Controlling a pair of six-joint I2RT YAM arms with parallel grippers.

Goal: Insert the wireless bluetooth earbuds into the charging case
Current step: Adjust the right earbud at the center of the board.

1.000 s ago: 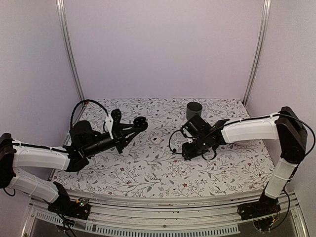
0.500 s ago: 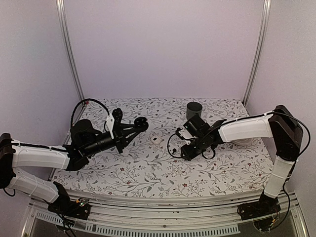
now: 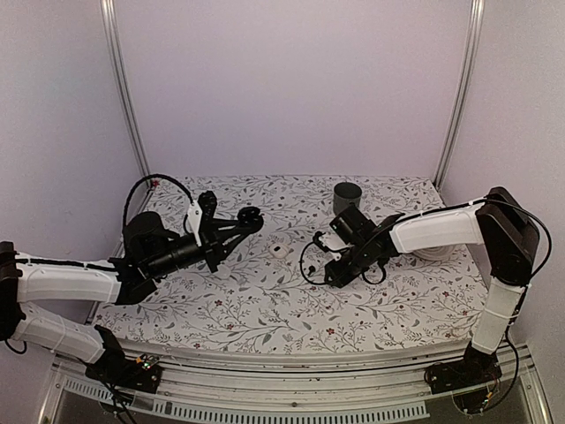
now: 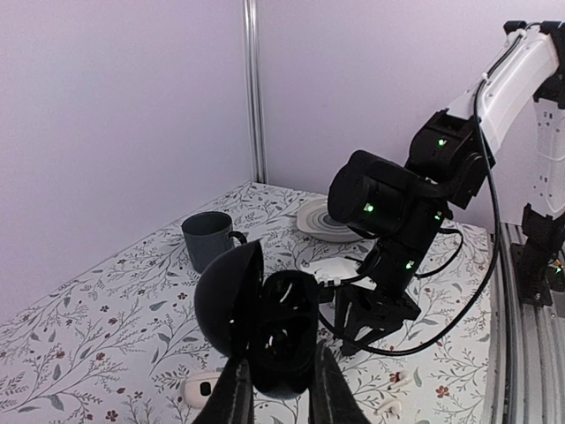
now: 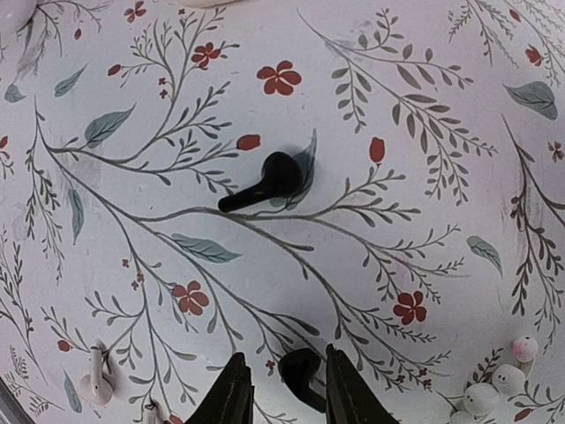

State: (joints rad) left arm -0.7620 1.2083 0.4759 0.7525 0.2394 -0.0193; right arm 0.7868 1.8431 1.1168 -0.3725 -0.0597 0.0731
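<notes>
**Earbuds [image 5: 269,183], black, pair: both on the cloth, neither yet in the charging case [image 4: 269,340]**

1. First earbud [image 5: 265,185]. It lies on its side on the flowered tablecloth [image 5: 424,106], well ahead of the fingertips of the right claw [image 5: 284,360], and touches nothing.

2. Second earbud [image 5: 302,378]. It sits between that claw's fingers, which stand apart on either side of it. We see a gap on one side, so we judge it framed, not pinched. We read the low, downward pose as the set-up for lifting this nearer one.

3. Charging case. Its lower shell is clamped in the left claw [image 4: 278,402], raised off the table with the lid hinged back and the hollow turned toward the right arm. We judge it is held this way to offer an open seat.

4. Views compared. Only the right wrist view shows both earbuds; from above, the right claw hides the nearer one. Only the left wrist view shows the case's open inside; from above it is a dark lump at the claw's tip. The left wrist view also shows a mug [image 4: 207,240] beyond the case and a small white piece [image 4: 205,387] beside the claw.
</notes>
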